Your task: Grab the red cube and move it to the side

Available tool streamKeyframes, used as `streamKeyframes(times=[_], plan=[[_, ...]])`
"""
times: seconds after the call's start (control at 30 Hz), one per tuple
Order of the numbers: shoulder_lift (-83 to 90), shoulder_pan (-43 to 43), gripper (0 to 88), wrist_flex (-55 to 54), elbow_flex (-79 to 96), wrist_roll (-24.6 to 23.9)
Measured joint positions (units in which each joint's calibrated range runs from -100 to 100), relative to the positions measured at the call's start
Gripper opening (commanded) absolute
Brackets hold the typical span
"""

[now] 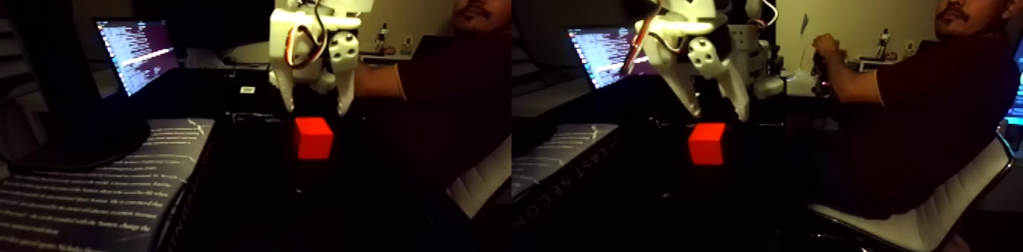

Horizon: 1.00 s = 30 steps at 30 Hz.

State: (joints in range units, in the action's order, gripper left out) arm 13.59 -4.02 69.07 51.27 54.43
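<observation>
You are working over a dark, nearly black table (251, 194) with a large printed book (99, 186) lying at nine o'clock. The white plastic tool (313, 107) is hanging spread open, empty, just above the small matte red cube (313, 138). Descending off-centre, a fingertip is likely landing on the cube's top and knocking it aside.

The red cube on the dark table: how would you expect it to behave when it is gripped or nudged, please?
The red cube has flat faces and sharp edges, so it should slide rather than roll. It looks stiff and solid, so it is unlikely to deform. The open gripper hovers just above it.
</observation>
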Motion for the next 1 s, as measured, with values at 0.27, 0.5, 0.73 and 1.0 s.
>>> streamKeyframes(times=[0.27,0.5,0.73,1.0], plan=[[-0.17,0.54,26.8,-2.04,0.00,-2.83],[-0.17,0.54,26.8,-3.67,0.00,-3.15],[-0.17,0.77,26.8,-3.92,0.00,-1.47],[-0.17,0.77,26.8,-7.02,1.00,-2.05]])
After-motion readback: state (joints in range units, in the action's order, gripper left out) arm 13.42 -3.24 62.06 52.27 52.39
